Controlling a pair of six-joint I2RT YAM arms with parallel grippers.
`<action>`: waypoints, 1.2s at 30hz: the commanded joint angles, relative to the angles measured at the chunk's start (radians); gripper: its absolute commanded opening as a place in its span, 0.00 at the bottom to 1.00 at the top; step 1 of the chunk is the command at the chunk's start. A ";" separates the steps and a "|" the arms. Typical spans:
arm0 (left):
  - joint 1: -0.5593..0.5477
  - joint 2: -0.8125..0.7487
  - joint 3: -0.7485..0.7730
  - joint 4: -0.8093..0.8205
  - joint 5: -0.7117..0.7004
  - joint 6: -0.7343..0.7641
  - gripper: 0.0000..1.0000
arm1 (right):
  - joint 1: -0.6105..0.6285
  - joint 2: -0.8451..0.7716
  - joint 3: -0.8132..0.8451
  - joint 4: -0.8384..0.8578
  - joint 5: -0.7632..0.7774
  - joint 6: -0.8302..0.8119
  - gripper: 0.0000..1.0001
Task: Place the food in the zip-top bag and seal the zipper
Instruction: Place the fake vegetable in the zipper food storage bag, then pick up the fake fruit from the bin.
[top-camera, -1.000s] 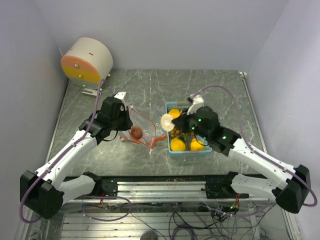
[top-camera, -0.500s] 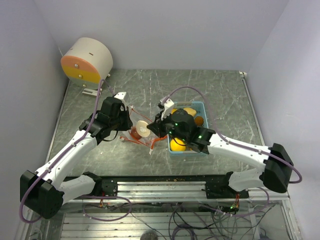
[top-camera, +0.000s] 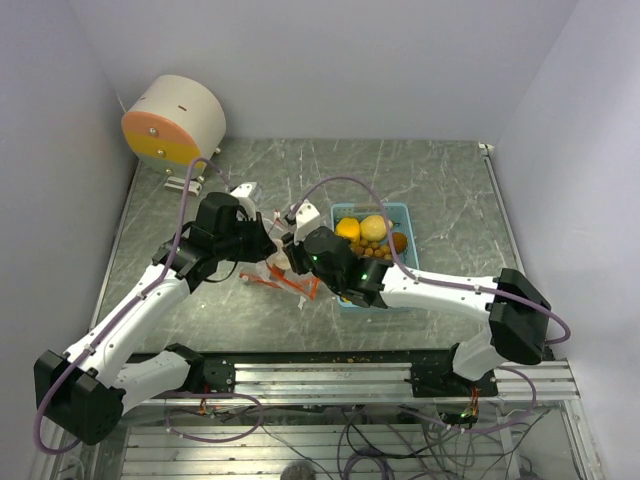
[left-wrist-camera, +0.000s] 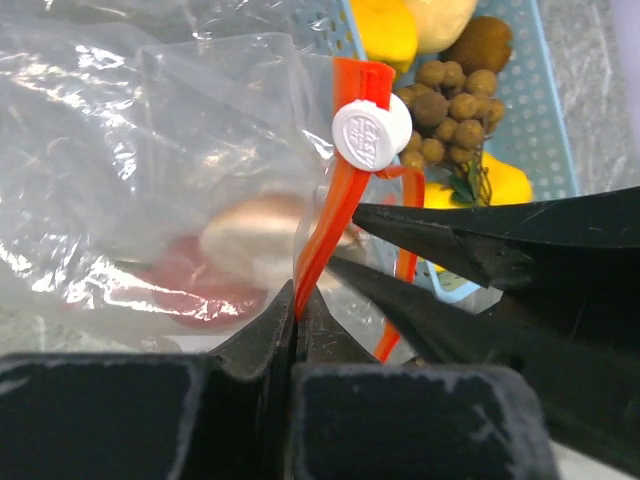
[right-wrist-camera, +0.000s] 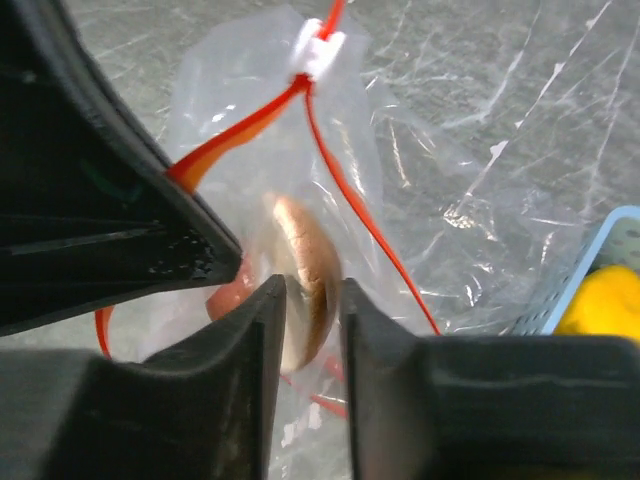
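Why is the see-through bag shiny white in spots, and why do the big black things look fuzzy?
Left wrist view: light bounces off the clear plastic zip-top bag, leaving white glare patches; the black left gripper sits too near the lens to be sharp. Right wrist view: the black right gripper blurs likewise, the bag beyond it looks sharper.
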 joint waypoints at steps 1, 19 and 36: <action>-0.010 -0.004 0.044 0.065 0.092 -0.024 0.07 | 0.022 -0.040 0.013 0.010 0.101 -0.027 0.40; -0.010 0.026 -0.006 0.060 -0.024 0.000 0.07 | -0.264 -0.245 -0.072 -0.424 0.207 0.279 0.70; -0.010 -0.020 -0.017 0.048 -0.001 0.019 0.07 | -0.551 -0.009 -0.141 -0.380 0.189 0.385 0.82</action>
